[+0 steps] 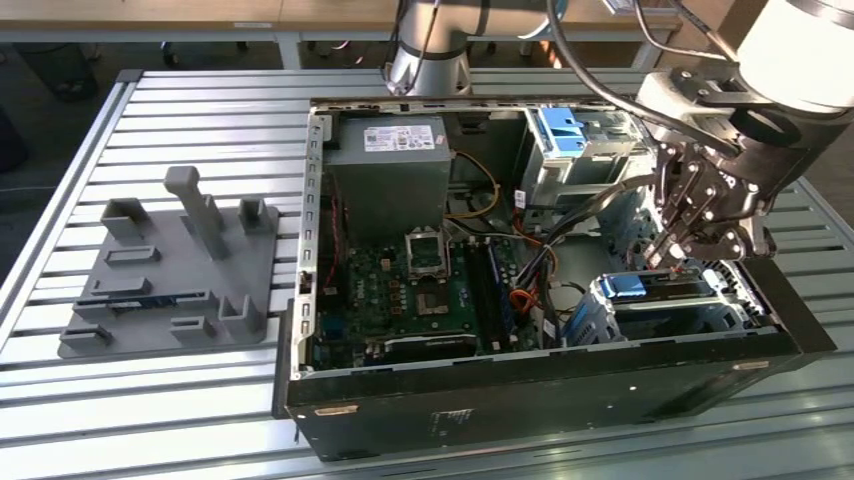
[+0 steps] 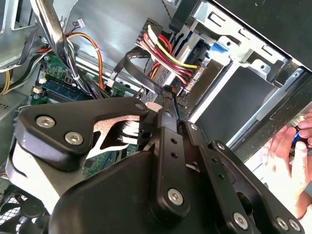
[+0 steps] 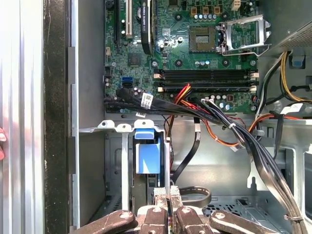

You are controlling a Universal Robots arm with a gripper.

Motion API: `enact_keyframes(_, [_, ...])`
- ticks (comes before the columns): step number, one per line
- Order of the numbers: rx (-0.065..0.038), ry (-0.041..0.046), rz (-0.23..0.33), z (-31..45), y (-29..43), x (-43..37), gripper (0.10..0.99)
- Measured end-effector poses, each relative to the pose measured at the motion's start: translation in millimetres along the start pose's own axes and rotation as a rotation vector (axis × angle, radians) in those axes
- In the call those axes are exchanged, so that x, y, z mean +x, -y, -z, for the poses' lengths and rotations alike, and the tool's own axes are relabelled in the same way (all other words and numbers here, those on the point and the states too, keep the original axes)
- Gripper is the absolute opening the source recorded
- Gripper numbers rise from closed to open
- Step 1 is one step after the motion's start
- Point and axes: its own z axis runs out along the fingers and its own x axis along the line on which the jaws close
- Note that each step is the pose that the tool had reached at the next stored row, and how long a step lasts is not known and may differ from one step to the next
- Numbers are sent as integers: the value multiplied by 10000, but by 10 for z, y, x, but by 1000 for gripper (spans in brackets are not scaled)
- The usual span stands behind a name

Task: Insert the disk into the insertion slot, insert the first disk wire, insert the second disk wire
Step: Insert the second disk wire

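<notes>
Bright daylight, glare on table slats [image 1: 80, 400], sharp focus

Looked like a robotics lab or test workshop, set up for computer assembly; sat on a slatted metal workbench [image 1: 200, 110] of pale aluminium profiles; carried an opened desktop computer case [image 1: 534, 390] lying on its side, with motherboard [image 1: 414, 290], grey power supply [image 1: 387, 150] and loose cable bundles [image 3: 229, 126] exposed; held a grey moulded fixture plate [image 1: 167, 290] with upright pegs and pockets beside the case at the exterior view's left; had 1 industrial robot arm [image 1: 427, 40] mounted at the bench's far edge; showed wooden tabletops [image 1: 147, 15] on metal legs behind; included a person's hand [image 2: 292, 156] near the case edge in the second wrist view.
</notes>
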Motion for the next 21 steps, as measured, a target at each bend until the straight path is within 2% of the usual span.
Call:
enact_keyframes(3, [-1,38,0,-1,1,36,145])
enact_keyframes(10, [-1,53,-10,-4,2,77,145])
enact_keyframes(21, [-3,54,-81,-14,10,83,145])
